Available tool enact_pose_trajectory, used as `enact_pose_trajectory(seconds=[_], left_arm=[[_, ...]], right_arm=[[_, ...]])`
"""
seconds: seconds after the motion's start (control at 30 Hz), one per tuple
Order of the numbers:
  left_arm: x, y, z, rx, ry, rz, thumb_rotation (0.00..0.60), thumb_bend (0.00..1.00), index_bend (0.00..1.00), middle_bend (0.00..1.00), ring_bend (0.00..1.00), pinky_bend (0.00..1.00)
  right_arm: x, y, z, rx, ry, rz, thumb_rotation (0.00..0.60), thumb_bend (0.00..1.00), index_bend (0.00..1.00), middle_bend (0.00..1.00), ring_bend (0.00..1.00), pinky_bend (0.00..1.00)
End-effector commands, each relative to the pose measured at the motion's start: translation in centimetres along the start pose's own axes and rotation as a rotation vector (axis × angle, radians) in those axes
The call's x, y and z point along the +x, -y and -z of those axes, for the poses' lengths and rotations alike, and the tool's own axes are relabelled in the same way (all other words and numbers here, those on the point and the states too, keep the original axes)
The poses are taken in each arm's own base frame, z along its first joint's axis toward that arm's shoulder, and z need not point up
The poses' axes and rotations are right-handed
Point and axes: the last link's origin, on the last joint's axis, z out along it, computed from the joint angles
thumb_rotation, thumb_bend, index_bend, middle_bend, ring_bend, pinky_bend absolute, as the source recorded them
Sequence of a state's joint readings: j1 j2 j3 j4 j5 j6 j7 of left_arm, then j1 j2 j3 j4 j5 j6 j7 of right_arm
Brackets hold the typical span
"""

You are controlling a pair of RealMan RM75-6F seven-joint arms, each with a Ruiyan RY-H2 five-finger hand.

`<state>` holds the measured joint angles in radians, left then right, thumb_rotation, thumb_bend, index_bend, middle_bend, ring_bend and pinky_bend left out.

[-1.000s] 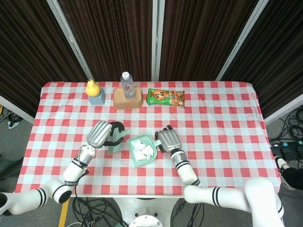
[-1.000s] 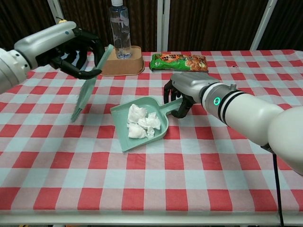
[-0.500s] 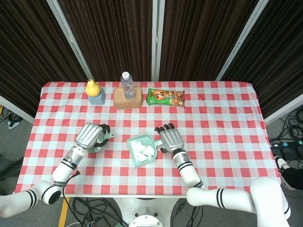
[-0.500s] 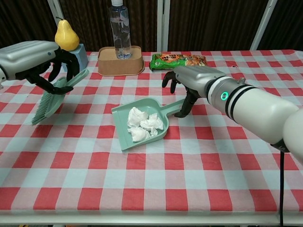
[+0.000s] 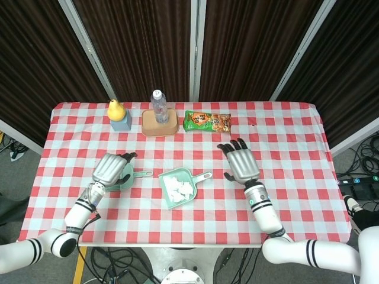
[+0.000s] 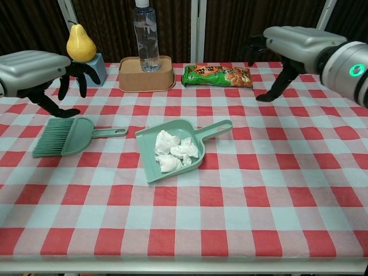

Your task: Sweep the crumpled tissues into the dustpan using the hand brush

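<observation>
The green dustpan point(image 6: 150, 167) point(image 5: 169, 202) lies flat mid-table with several crumpled white tissues point(image 6: 174, 150) point(image 5: 179, 187) inside it, its handle pointing to the right. The green hand brush point(image 6: 72, 135) point(image 5: 133, 176) lies flat on the cloth left of the dustpan, bristles to the left. My left hand point(image 6: 40, 70) point(image 5: 110, 168) hovers just above the brush, fingers spread, holding nothing. Raised well to the right of the dustpan handle, my right hand point(image 6: 293, 45) point(image 5: 241, 164) is open and holds nothing.
Along the far edge stand a pear on a blue block point(image 6: 81, 44), a water bottle point(image 6: 145, 34) in a tan bowl point(image 6: 146, 77), and a green snack packet point(image 6: 217, 75). The red checked tablecloth point(image 6: 259, 201) covers the table.
My left hand lowered the brush to the table left of the dustpan and let it go. My right hand released the dustpan handle and rose away to the right.
</observation>
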<state>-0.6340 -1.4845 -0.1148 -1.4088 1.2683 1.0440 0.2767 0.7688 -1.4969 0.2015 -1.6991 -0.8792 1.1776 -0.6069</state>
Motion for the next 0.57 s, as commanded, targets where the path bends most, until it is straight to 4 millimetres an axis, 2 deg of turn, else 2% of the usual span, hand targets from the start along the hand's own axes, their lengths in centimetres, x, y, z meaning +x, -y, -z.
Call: enact_pose_trajectory(seconds=[0.03,0.2,0.3,0.43,0.57], left_arm=[[1.6,3.4,2.6,0.093,-0.101,0.083,0.600,0.29,0.22,0.36,0.46,0.73],[2.2,9.0,7.3,0.250,-0.206,0.074,0.600,0.27,0.22,0.33,0.36,0.51],[2.0,11.6,10.5,0.333,-0.224,0.024,0.600,0.26,0.22,0.31,0.30,0.40],[1.5,13.6,14.7,0.410,-0.226,0.019,0.600,0.26,0.22,0.30,0.27,0.32],[0.9,14.0,18.4,0.443,-0.218,0.039,0.600,0.26,0.22,0.30,0.27,0.29]], right_arm=[[1.3,-3.7,2.2,-0.044,-0.032,-0.011,0.600,0.11,0.20,0.24,0.11,0.09],[2.7,-8.4,5.7,-0.089,-0.070,-0.044,0.600,0.21,0.15,0.17,0.01,0.03],[3.1,-11.3,8.4,-0.123,-0.092,-0.075,0.600,0.22,0.09,0.13,0.00,0.00],[3.3,-14.5,12.2,-0.170,-0.135,-0.124,0.600,0.23,0.04,0.10,0.00,0.00],[2.8,-16.6,15.9,-0.196,-0.166,-0.171,0.600,0.23,0.04,0.10,0.00,0.00]])
